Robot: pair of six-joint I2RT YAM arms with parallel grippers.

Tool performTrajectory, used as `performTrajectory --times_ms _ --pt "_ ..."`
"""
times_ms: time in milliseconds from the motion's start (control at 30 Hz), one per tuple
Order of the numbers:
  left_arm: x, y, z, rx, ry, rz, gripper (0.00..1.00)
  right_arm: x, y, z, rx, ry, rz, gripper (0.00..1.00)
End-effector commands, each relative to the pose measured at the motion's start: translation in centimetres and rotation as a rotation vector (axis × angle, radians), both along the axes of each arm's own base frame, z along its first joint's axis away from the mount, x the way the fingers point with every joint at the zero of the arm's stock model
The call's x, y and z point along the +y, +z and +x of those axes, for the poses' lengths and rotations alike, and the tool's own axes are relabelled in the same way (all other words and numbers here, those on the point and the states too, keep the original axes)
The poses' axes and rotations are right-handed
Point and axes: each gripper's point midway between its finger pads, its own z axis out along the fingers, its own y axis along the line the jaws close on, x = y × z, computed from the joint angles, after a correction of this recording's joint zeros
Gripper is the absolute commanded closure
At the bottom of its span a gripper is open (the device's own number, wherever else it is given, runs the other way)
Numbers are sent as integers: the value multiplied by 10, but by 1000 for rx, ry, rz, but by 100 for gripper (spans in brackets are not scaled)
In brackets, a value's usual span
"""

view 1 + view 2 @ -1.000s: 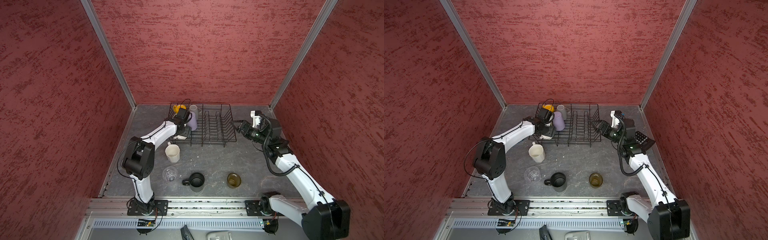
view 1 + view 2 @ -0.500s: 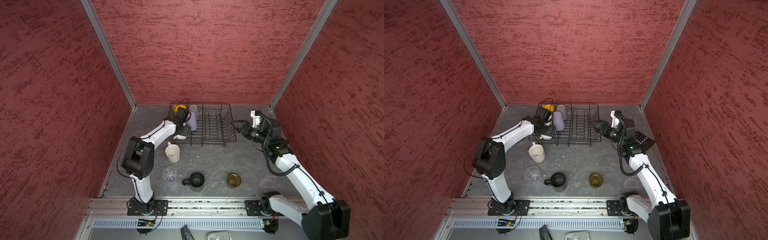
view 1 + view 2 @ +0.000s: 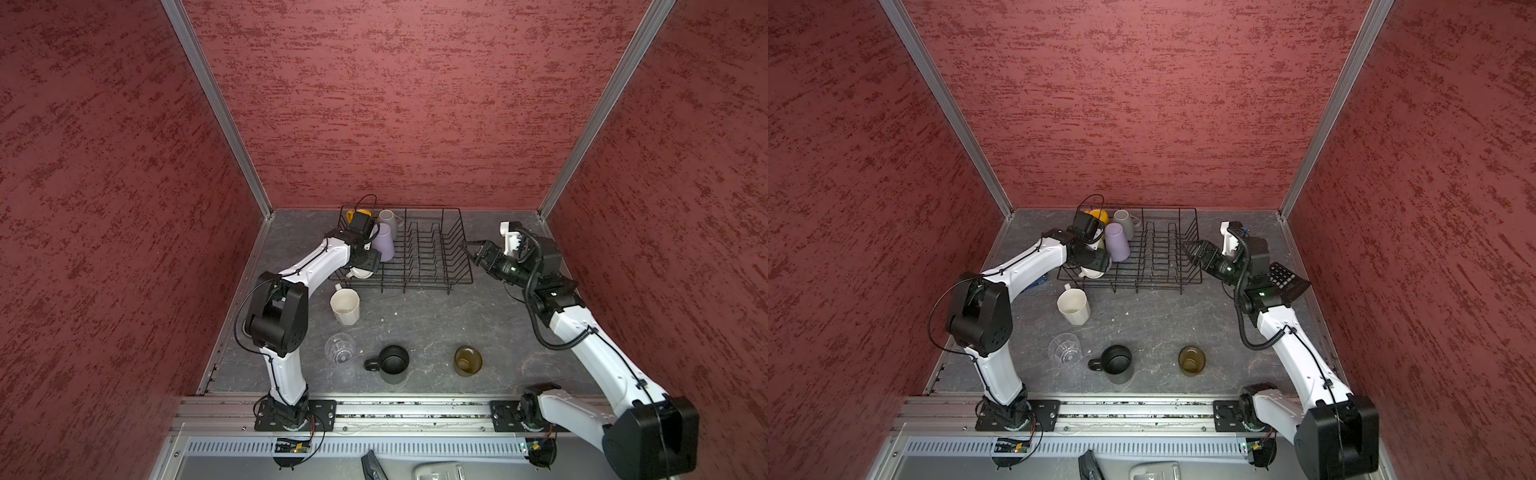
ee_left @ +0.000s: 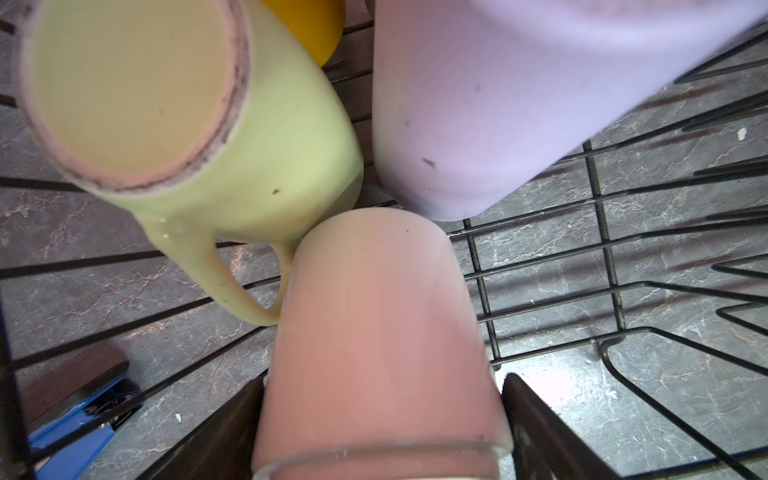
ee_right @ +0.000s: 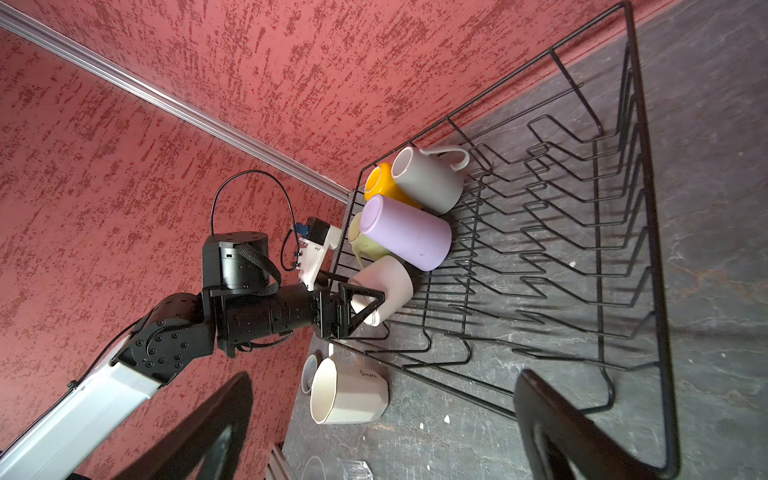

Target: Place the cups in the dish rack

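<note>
My left hand [image 4: 384,376] has not moved since a second ago. It reaches down into the left end of the dish rack [image 3: 428,253]. Its two fingers press on both sides of the white mug [image 4: 374,291], which is tipped over a bit, right next to the handle of the pale green mug [image 4: 270,166]. The lilac tumbler [image 3: 384,243] stands bottom-up just beside them. The yellow mug [image 3: 1100,216] and the grey mug [image 3: 387,217] are behind it, also in the rack. On the desk [image 3: 415,324] in front, same as before, stand the faceted white mug [image 3: 345,305], the clear glass [image 3: 340,348], the black mug [image 3: 394,363] and the olive-brown glass [image 3: 468,360]. My right hand [image 3: 468,251] waits in the same spot by the right end of the rack, fingers spread wide, holding nothing
</note>
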Motion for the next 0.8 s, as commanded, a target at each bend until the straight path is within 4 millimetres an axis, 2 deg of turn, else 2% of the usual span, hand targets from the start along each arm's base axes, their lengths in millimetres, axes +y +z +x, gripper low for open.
performTrajectory --times_ms 0,233,500,767 --pt "1 -5 9 -23 9 25 28 0 4 2 -17 9 18 1" --pt "-3 -11 3 -21 23 13 19 0 5 2 -17 6 18 1" --pt "4 -18 -1 -10 59 40 24 -1 4 1 -16 5 18 1" --pt "9 -15 3 -33 114 50 17 -1 6 -1 -18 2 19 1"
